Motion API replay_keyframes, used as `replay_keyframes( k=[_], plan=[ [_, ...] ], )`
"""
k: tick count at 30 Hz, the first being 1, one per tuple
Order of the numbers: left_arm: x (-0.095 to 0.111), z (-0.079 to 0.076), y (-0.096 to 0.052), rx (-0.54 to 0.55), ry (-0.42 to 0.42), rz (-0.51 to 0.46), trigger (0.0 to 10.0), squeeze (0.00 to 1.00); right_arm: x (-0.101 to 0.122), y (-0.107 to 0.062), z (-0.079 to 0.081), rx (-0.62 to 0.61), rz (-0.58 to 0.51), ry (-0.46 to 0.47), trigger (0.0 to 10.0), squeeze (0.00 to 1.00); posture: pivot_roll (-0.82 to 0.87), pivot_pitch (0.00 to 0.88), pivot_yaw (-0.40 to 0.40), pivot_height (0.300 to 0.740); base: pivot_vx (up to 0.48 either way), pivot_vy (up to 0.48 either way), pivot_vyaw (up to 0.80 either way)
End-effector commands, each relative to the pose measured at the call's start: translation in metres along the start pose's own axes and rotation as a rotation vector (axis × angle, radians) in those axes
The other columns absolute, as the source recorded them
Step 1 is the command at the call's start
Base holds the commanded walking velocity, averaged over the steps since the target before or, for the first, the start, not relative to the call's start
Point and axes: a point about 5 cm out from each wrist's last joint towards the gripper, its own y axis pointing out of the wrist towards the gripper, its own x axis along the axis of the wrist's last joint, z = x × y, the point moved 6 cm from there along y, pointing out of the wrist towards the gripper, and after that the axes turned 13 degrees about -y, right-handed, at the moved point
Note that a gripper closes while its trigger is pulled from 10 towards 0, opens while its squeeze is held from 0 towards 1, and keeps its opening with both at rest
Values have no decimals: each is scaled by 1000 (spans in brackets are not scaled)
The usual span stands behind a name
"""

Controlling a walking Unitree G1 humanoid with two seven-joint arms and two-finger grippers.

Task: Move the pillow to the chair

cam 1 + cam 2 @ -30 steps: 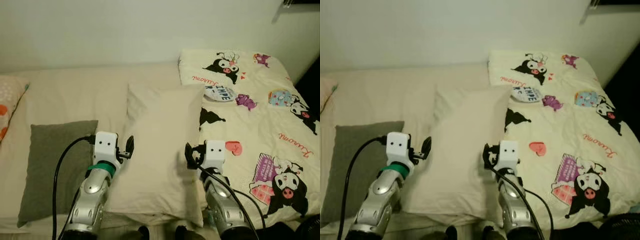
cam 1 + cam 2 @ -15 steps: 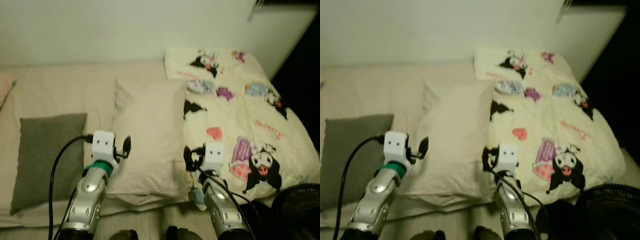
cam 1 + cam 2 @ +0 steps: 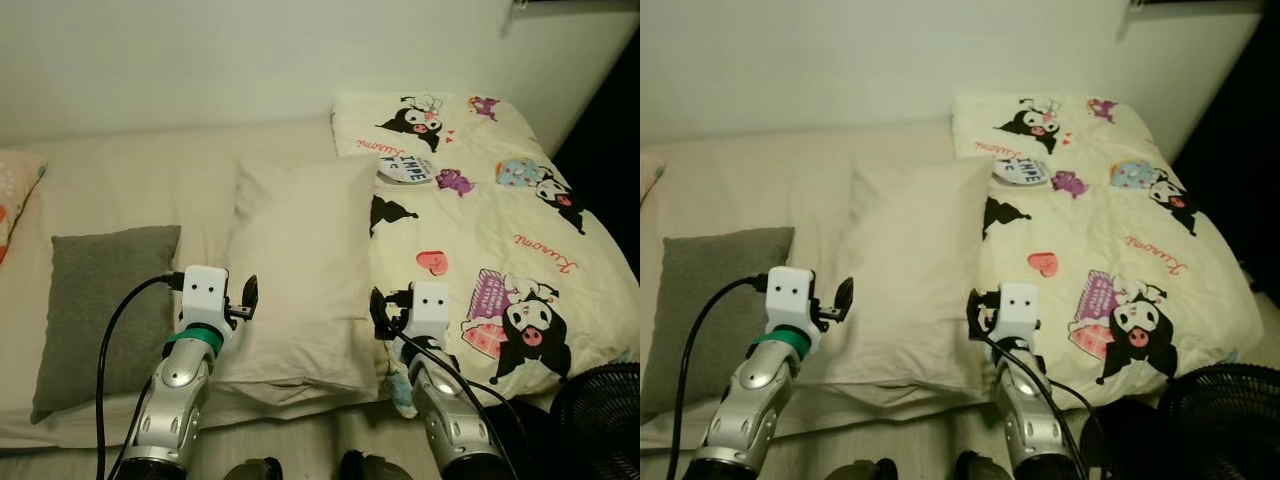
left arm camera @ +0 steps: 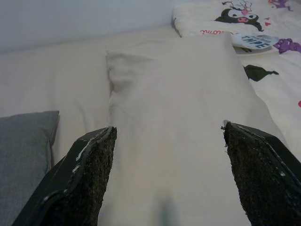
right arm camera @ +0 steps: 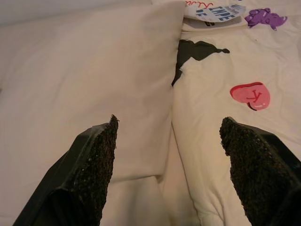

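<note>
My left gripper (image 3: pixel 247 296) hung with its fingers spread wide apart over the near left part of the cream pillow (image 3: pixel 300 270), gripping nothing. My right gripper (image 3: pixel 377 310) was also parted and empty, at the pillow's near right edge, where it met the cartoon-print quilt (image 3: pixel 490 230). The pillow lay flat on the bed (image 3: pixel 130 190) between my two grippers, its long axis running away from me toward the wall (image 3: pixel 250 50), the far short end pointing at the wall and the near end closer to me than my fingers. A grey cushion (image 3: pixel 100 300) lay beside it on my left, a fan (image 3: pixel 600 420) stood low on my right. Compared with half a second before, my view had swung slightly, so the whole scene sat a little further right and higher; the pillow itself had not shifted on the bed, and both grippers remained open
</note>
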Motion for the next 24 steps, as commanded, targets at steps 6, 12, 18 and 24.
replay_keyframes(
  k=[6,12,18,24],
  plan=[
    [-3,5,0,21,21,9,10000,0,-3,1,5,10,17,5,10000,0,16,64,75,740,0,0,0],
    [-2,10,0,48,37,4,10000,0,-3,2,5,12,16,0,10000,0,15,67,74,740,0,0,0],
    [3,16,1,82,35,-24,10000,0,-2,3,6,14,15,-8,10000,0,16,68,72,740,0,0,0],
    [4,15,1,77,28,-31,10000,0,-3,2,7,16,15,-10,10000,0,18,68,74,740,0,0,0]
  ],
)
